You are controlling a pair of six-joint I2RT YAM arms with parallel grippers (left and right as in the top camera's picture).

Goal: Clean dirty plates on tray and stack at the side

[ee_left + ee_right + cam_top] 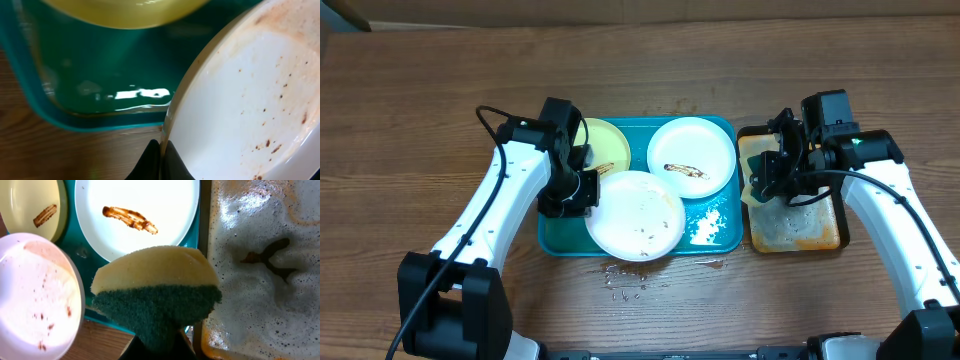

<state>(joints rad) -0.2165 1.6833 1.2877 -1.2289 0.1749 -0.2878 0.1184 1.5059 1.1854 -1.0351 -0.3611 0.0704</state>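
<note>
The teal tray (560, 243) holds two plates. A pale yellow-green plate (605, 140) with a brown smear lies at its back left. A white plate (691, 157) with a brown smear lies at its back right. A white speckled plate (634, 215) is in the air over the tray's front. My left gripper (582, 190) is shut on this plate's left rim (172, 125). My right gripper (761, 181) is shut on a yellow and green sponge (156, 287), held above the gap between the two trays.
A smaller orange-brown tray (795, 228) full of suds (260, 265) stands right of the teal tray. Water drops (625, 280) lie on the wooden table in front of the teal tray. Light glares off the teal tray's front right corner.
</note>
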